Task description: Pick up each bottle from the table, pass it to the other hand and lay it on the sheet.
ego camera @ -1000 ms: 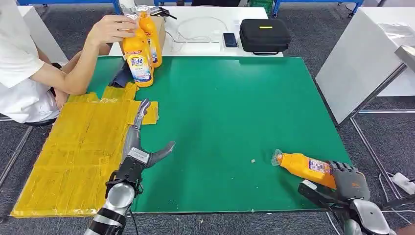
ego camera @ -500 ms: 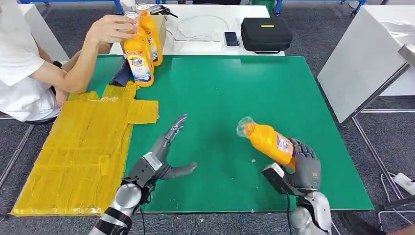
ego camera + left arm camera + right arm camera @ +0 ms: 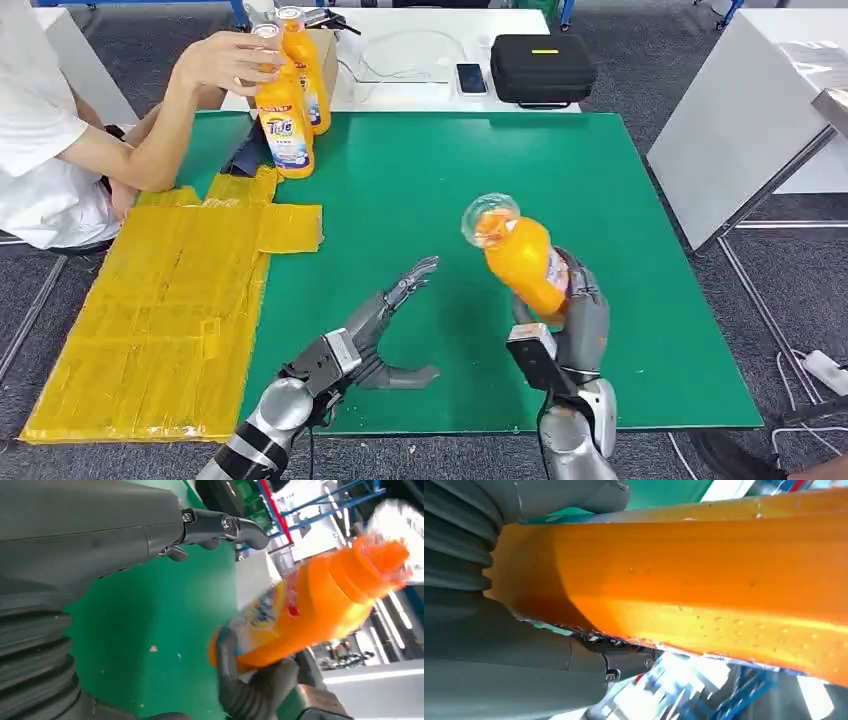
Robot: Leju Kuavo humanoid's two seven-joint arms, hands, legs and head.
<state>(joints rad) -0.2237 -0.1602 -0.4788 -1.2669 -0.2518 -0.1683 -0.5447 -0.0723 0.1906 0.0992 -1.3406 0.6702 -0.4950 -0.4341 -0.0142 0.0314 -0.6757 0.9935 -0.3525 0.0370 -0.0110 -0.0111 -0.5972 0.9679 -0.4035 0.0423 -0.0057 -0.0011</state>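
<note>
the orange bottle point(image 3: 525, 262) is gripped by the right hand point(image 3: 575, 320); the left hand point(image 3: 375, 335), spread and empty, should be closed round the body before release

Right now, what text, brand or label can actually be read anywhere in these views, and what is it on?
"Tide": on the label of the front upright orange bottle that a person's hand steadies at the far left of the green mat.
Smaller print under it: too small to read.
Label on the held bottle in the right hand: blurred, unreadable.
Phone and black case: no legible text.
</note>
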